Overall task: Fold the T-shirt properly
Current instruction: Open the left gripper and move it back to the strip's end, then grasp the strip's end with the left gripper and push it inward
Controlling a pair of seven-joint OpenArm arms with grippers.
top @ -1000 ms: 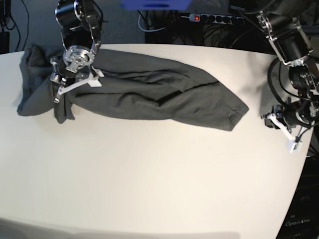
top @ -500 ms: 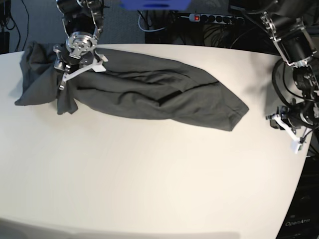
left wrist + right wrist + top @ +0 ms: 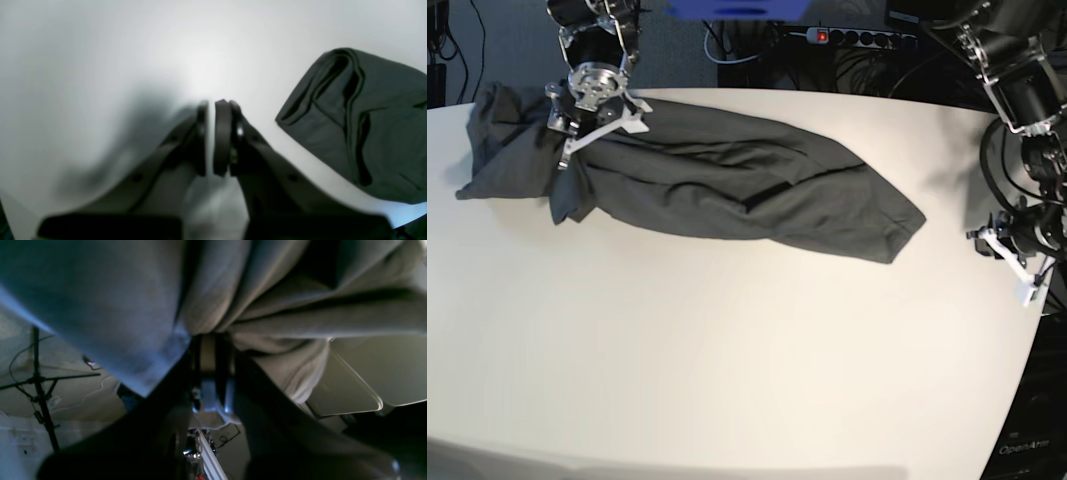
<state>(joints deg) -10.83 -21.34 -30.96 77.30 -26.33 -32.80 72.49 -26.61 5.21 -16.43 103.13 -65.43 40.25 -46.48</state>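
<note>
One T-shirt point(image 3: 727, 185) fold — between right fingers point(image 3: 220, 350)

Base high, front; wrists close.
Base + left wrist share T-shirt point(image 3: 727, 185) end, table point(image 3: 727, 350).

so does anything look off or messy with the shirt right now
Yes. The shirt is not spread flat: it lies as a long rumpled roll across the far side of the table, with deep creases. Its left end is bunched and lifted where the right gripper pinches it. The left gripper sits idle, nearly shut on nothing.
</note>
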